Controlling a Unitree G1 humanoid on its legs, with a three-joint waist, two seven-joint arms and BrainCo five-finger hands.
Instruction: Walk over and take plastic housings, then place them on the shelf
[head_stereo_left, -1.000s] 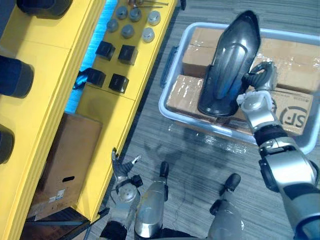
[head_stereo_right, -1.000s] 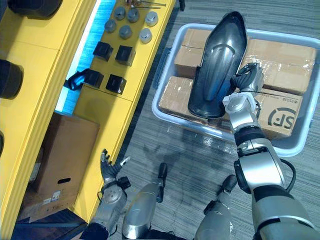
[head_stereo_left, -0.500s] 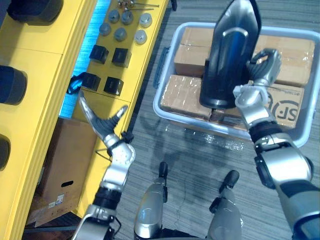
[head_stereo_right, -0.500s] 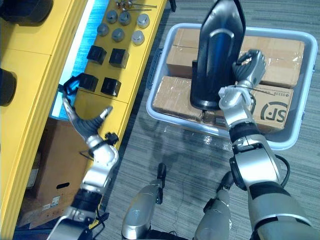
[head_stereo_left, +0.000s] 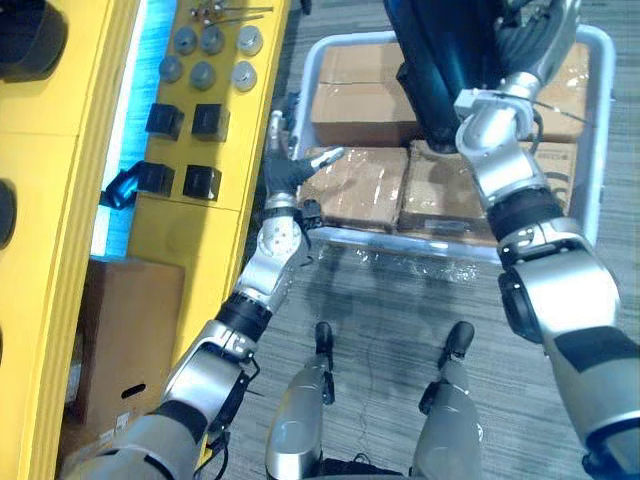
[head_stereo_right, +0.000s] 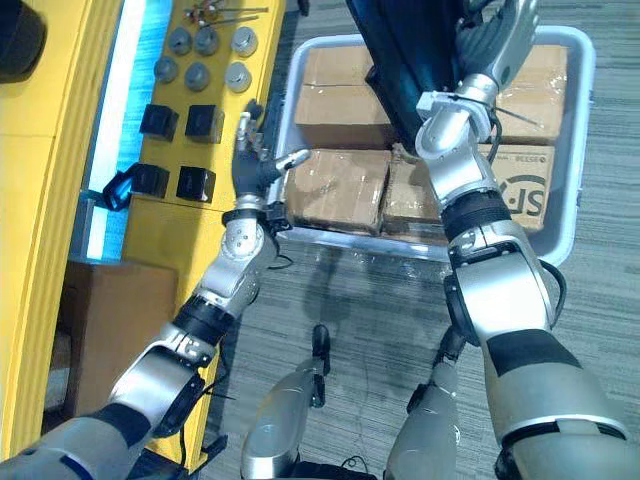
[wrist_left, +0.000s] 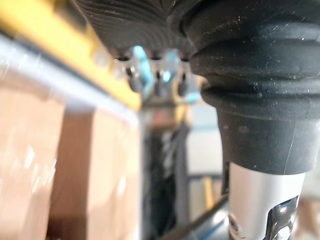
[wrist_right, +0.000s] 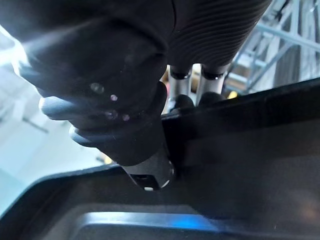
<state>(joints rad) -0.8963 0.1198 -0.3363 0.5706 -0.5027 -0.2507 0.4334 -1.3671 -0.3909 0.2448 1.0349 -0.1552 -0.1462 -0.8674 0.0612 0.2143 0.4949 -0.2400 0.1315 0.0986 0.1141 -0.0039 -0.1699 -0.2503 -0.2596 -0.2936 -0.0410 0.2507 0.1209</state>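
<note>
A dark printed logo stands on one cardboard box (head_stereo_right: 520, 195); its lettering reads "SF".

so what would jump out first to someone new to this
The big dark housing, pinched in the right hand, is held up over a grey bin of cardboard boxes. Next comes the bright yellow shelf on the left, with black blocks and round grey parts on it. The left hand is open by the bin's left edge.
</note>
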